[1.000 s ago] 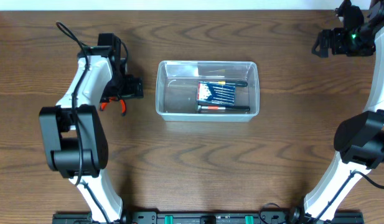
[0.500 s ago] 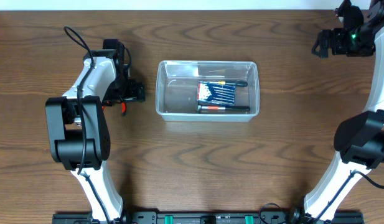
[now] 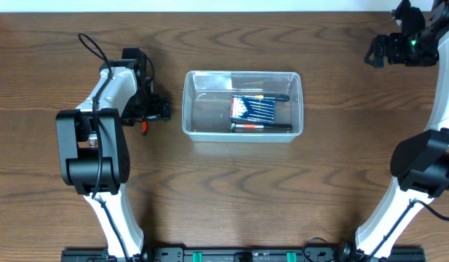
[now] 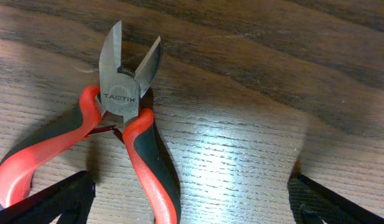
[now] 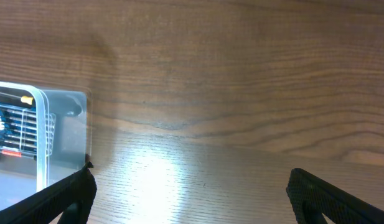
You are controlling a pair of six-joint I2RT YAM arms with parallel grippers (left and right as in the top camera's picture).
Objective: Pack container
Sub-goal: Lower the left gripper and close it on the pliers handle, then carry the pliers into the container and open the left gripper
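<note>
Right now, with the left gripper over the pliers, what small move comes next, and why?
Probably close the left gripper on the pliers, at the handles: its fingers are down and open, and the pliers lie flat on the table, outside the container.

Even, bright overhead light; white glare on the table in both sharp wrist views.

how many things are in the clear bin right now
3, all in the container's right half: a blue pack in the middle, a dark pen along the far wall, a red-marked pen along the near wall. More could be hidden under the pack.
</note>
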